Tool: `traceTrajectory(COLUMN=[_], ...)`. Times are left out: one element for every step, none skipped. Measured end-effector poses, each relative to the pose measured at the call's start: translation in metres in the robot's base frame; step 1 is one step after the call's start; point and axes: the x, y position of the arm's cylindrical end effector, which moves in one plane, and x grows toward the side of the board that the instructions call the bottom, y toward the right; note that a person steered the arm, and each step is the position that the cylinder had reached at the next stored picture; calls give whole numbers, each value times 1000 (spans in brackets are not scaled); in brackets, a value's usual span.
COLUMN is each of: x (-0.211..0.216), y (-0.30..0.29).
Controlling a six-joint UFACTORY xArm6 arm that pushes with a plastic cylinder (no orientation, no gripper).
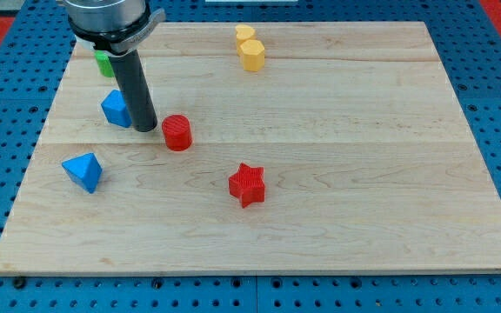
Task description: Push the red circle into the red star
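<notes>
The red circle (177, 133) is a short red cylinder left of the board's middle. The red star (248, 184) lies below and to the right of it, well apart. My tip (145, 129) stands just left of the red circle, a small gap between them, and right beside a blue block (115, 109) on its left.
A blue triangular block (83, 171) lies at the lower left. A green block (104, 63) is partly hidden behind the rod at the upper left. Two yellow blocks (250, 48) sit together at the top centre. The wooden board (364, 174) ends on a blue pegboard.
</notes>
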Motion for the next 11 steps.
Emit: traceTrajectory(x=[5,5,5,5,25,33,42,62,65,85,101], y=[24,68,98,98,92,92,92,95,81,43,31])
